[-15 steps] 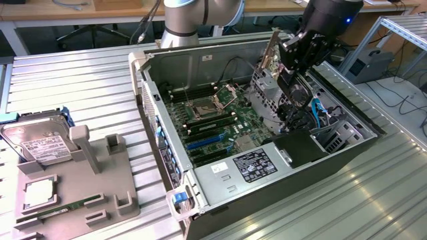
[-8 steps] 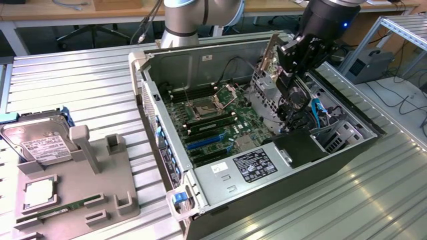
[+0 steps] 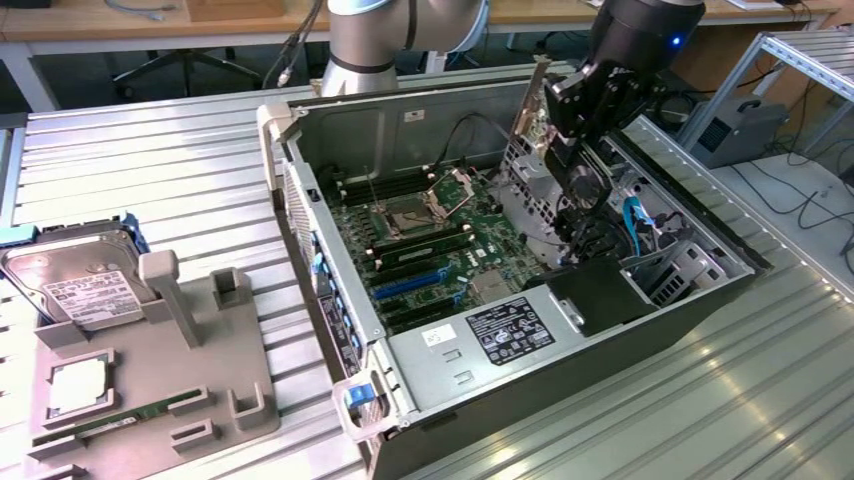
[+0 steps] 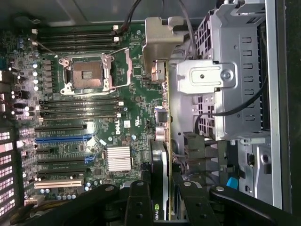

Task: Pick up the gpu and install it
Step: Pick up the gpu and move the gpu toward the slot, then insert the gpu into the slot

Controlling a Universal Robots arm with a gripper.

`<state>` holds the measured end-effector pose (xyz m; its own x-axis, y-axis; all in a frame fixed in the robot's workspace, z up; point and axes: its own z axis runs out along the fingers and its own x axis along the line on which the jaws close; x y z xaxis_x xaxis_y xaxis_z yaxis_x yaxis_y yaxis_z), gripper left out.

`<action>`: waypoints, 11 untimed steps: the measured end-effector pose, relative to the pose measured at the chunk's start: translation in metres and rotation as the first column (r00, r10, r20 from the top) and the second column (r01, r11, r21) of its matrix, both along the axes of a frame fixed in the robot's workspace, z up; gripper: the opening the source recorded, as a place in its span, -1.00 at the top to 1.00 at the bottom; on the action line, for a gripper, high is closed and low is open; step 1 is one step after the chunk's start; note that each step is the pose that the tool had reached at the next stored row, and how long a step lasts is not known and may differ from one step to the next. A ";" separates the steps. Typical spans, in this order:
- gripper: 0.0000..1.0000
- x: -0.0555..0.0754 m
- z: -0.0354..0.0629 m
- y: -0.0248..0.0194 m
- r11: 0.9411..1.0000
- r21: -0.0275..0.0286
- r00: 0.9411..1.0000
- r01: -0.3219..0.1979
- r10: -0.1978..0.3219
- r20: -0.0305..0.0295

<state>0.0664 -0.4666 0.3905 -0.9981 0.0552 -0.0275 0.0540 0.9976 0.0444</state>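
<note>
Pincer (image 4: 162,194) is pinching the gpu (image 4: 159,157) by its long edge, holding it edge-on over the motherboard (image 4: 136,125) inside the case (image 3: 400,130) — it's looking stiff, lightish, fragile, so gripping the shroud edge rather than the fan is making sense.

Even brightness, glare on table (image 3: 747,400)

Robotics lab or test workshop. Signs:
- Industrial robot arm (image 3: 363,40) mounted on ribbed aluminium table (image 3: 160,160).
- Gripper (image 3: 582,135) clamped on graphics card (image 3: 583,200) inside open computer case (image 3: 441,385), motherboard (image 4: 94,122) bare.
- Grey holder (image 3: 227,390) beside case carries loose parts: hard drive (image 3: 80,285), processor chip (image 3: 78,385), memory stick (image 3: 120,415).
- Behind: wooden workbench (image 3: 80,20), wheeled chair base (image 3: 187,65).
- At exterior view's right: aluminium frame (image 3: 801,50), grey box (image 3: 741,130), loose cables (image 3: 787,190) on floor.
</note>
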 end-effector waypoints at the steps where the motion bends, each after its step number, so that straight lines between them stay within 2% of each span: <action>1: 0.46 0.000 -0.0002 0.0017 1.000 0.000 1.000 0.000 0.000 0.000; 3: 0.46 0.000 -0.0003 0.0040 1.000 0.000 1.000 0.000 0.000 0.000; 11: 0.46 0.000 -0.0003 0.0040 1.000 0.000 1.000 0.000 0.000 0.000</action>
